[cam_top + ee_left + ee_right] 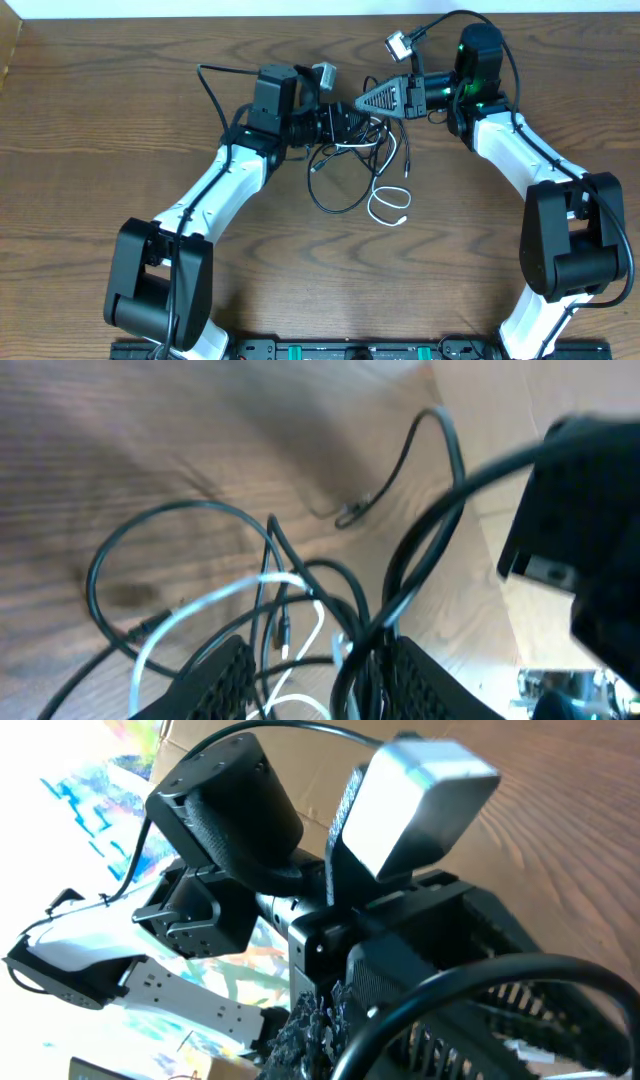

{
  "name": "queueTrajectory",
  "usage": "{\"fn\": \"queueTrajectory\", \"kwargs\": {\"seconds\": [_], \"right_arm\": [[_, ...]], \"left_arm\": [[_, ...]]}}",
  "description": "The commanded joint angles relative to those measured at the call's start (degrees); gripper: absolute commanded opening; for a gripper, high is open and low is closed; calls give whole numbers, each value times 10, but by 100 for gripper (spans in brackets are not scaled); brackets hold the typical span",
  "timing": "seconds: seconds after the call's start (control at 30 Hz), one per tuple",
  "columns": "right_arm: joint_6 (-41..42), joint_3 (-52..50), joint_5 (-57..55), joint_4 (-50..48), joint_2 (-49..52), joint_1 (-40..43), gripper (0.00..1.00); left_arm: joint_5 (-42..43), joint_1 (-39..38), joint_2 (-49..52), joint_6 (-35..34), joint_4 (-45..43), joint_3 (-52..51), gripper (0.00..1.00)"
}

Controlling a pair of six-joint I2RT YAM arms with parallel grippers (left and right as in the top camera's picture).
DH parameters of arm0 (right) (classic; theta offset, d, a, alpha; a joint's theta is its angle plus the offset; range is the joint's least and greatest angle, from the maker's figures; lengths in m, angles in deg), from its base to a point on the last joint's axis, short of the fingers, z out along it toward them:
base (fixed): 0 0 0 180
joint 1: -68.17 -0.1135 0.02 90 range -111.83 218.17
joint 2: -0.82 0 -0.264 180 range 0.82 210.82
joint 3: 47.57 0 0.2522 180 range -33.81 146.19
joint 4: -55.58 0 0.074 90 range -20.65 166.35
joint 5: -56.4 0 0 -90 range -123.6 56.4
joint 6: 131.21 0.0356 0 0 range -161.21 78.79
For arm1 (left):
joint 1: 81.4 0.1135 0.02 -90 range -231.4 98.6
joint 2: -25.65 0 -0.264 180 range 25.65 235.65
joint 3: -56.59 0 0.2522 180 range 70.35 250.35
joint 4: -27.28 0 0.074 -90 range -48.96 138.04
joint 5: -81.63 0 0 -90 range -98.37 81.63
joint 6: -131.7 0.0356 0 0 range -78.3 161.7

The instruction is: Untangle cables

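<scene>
The black and white cables (pixel 350 150) hang tangled above the wooden table (pixel 120 120) at upper centre of the overhead view, strands passing between the parted fingers of the left gripper (pixel 320 665), while the right gripper (pixel 366 100), jaws together, sits just right of the knot

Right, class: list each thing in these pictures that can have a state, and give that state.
left gripper: open, cables running between its fingers.
right gripper: shut; whether it pinches a cable cannot be told.
black cables: tangled in overlapping loops, not separated.
white cable: looped, crossing the black ones, not freed.
</scene>
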State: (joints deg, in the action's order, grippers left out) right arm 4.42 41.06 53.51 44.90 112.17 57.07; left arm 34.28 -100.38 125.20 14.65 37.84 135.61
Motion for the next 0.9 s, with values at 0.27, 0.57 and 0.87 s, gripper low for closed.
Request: {"fn": "queueTrajectory", "kwargs": {"seconds": [0.27,0.57,0.87], "right_arm": [[37,3,16,-5,-11,0,1],[42,3,16,-13,-12,0,1],[113,3,22,-96,-12,0,1]], "left_arm": [[-102,1,4,-65,-22,-3,44],[-102,-21,4,-67,-22,-3,44],[-168,-43,4,-78,-19,-3,44]]}}
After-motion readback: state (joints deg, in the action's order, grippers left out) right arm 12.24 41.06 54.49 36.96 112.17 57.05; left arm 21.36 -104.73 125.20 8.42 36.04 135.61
